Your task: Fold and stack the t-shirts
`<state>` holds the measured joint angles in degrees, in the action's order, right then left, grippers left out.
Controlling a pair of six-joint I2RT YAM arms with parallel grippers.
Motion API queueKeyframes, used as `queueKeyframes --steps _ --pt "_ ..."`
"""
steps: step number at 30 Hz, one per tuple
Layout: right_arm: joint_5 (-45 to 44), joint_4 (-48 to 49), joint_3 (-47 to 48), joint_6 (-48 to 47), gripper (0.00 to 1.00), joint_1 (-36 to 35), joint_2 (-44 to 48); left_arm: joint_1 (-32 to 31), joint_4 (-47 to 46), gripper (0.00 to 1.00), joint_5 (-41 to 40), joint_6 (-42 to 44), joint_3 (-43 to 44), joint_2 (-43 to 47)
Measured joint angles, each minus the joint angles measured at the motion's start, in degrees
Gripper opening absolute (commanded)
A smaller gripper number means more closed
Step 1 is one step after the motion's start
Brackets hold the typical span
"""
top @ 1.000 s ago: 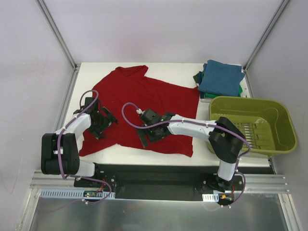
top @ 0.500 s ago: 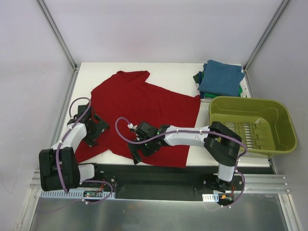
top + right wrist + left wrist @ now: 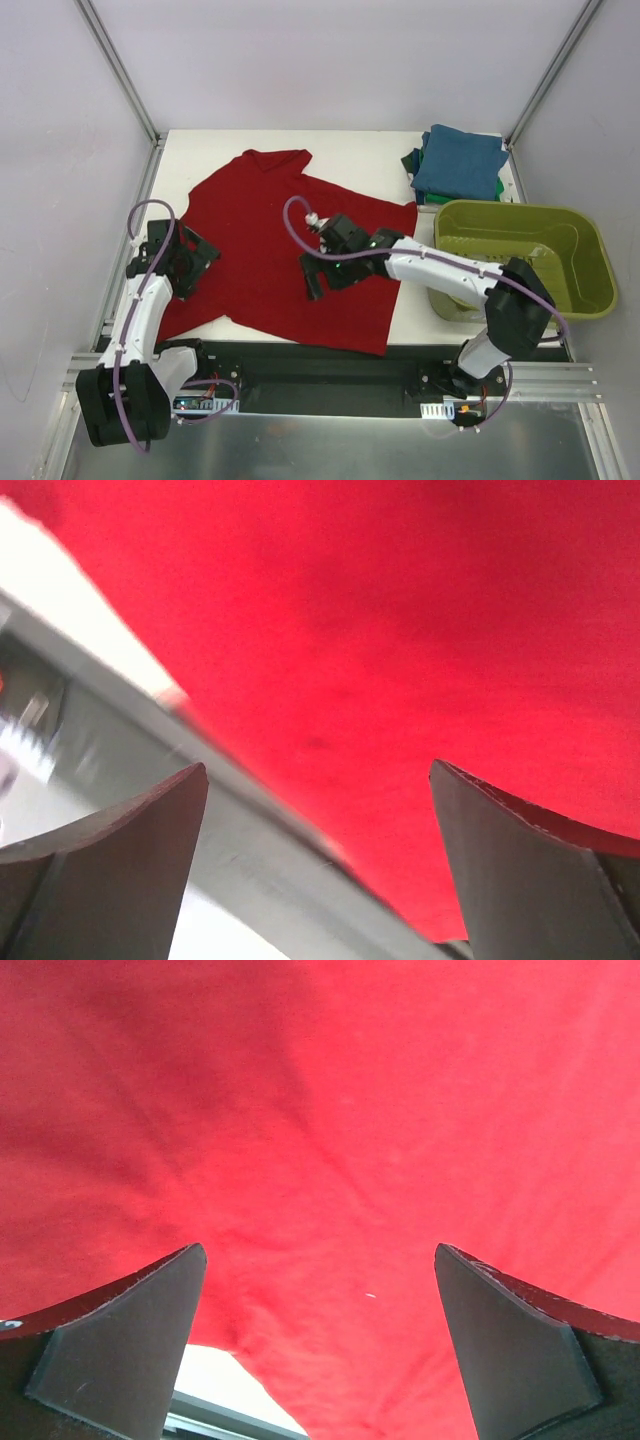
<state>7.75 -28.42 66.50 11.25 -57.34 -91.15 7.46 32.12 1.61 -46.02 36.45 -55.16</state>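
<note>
Seen from overhead, a dark red cloth t-shirt (image 3: pixel 270 225) lies spread on the white table (image 3: pixel 350 155), with the left gripper (image 3: pixel 193 268) at its left sleeve and the right gripper (image 3: pixel 318 280) over its middle. Folded teal-blue and green t-shirts (image 3: pixel 458 160) are stacked in the far right corner.

Left wrist view: fingers (image 3: pixel 130 1340) spread wide and empty above red cloth.

Right wrist view: fingers (image 3: pixel 520 870) equally wide and empty, with the shirt's edge in view.

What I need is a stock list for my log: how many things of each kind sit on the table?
Spread dark red t-shirt: 1
Stack of folded t-shirts, teal-blue on top: 1 (layers uncountable)
Olive-green plastic basket: 1
Total: 3
</note>
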Motion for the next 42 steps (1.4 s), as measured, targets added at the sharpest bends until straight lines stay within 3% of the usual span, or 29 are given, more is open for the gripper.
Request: queueKeyframes --steps 5,12,21,32,38,42 --pt "-3.0 -2.5 0.0 0.1 0.97 10.9 -2.5 -4.7 -0.8 0.99 2.0 0.5 6.8 -7.9" --pt "-5.1 -8.1 6.1 -0.2 0.97 21.3 -14.6 -11.1 -2.3 1.0 2.3 2.2 18.6 -24.7" --pt "-5.0 -16.7 26.8 -3.9 0.97 29.3 -30.5 -11.1 -3.4 0.99 0.7 4.8 30.4 -43.8" --pt "2.2 -29.4 64.6 -11.1 0.97 35.2 -52.1 -8.1 -2.2 0.99 2.4 4.7 44.4 -58.3" --pt "11.3 -25.3 66.0 -12.5 0.97 41.2 -52.9 -7.8 -2.4 0.99 5.9 4.7 56.2 -66.1" --pt "12.8 -23.7 65.7 -15.7 0.97 42.3 -52.6 -7.8 -3.0 0.99 7.6 4.9 57.9 -66.6"
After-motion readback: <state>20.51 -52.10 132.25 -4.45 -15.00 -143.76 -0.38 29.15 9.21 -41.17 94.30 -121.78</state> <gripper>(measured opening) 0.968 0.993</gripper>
